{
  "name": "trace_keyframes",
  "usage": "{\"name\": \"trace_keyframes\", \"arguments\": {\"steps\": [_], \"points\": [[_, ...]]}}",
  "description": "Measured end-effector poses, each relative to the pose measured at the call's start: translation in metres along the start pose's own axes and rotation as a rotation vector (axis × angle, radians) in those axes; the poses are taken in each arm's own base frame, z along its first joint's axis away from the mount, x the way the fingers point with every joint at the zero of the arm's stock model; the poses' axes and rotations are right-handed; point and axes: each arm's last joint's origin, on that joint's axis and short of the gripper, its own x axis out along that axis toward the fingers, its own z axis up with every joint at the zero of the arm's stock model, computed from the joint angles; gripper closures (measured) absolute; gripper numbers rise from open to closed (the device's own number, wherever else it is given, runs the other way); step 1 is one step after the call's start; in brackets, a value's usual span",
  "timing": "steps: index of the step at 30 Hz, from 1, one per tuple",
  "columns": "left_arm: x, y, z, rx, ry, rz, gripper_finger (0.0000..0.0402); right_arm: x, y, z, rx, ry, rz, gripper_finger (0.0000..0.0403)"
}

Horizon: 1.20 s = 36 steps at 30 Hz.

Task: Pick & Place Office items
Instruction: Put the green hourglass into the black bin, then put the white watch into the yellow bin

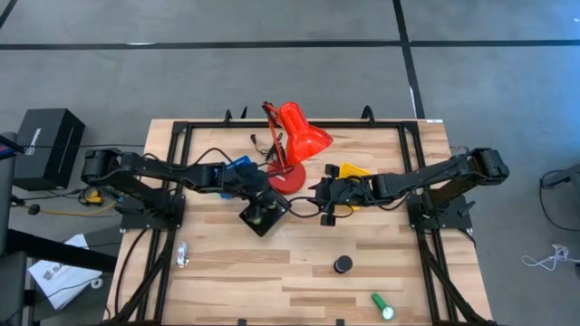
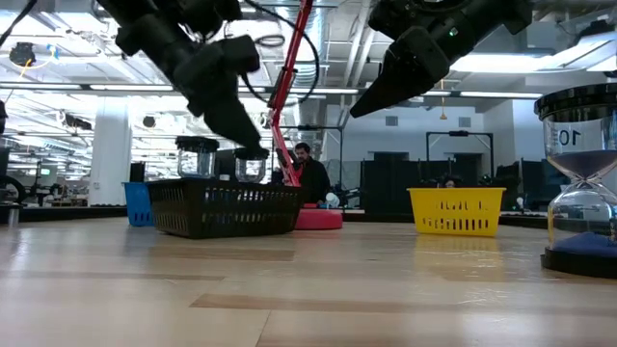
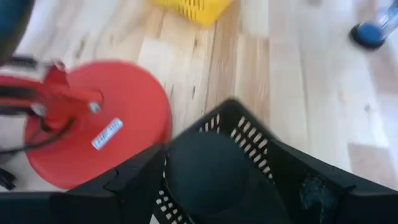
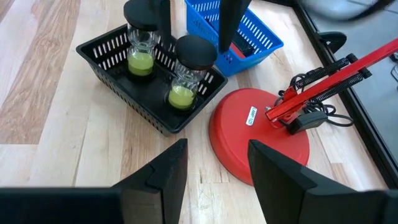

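Note:
A black tray (image 4: 149, 93) stands mid-table and holds two small sand timers with black caps and green sand (image 4: 142, 43) (image 4: 186, 71). My left gripper (image 4: 198, 22) hangs open over the tray. Its fingers stand either side of the farther timer's black cap (image 3: 208, 174), with a gap showing beside it. My right gripper (image 4: 214, 180) hovers open and empty above the wood, right of the red lamp's base (image 4: 258, 134). A third timer with blue sand (image 2: 578, 183) stands on the table nearer the front. A green cylinder (image 1: 382, 306) lies at the front edge.
The red desk lamp (image 1: 294, 136) rises between the arms, its base beside the black tray. A blue tray (image 4: 239, 34) sits behind the black one, and a yellow tray (image 1: 353, 172) is under the right arm. A silvery bit (image 1: 182, 255) lies front left. Bare wood lies along the front.

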Motion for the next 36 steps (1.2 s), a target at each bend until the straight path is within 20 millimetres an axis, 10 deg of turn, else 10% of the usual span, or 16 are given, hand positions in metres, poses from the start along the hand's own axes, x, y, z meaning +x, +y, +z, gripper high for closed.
{"name": "trace_keyframes", "arguments": {"steps": [15, 36], "points": [[-0.076, -0.01, 0.024, 0.01, -0.292, -0.061, 0.0131, 0.0, 0.0, 0.0, 0.001, 0.0, 0.0, 0.0244], [-0.088, -0.063, 0.008, -0.106, -0.192, -0.299, 0.0165, 0.0, 0.0, 0.001, 0.119, -0.008, 0.0, 0.0244]]}}
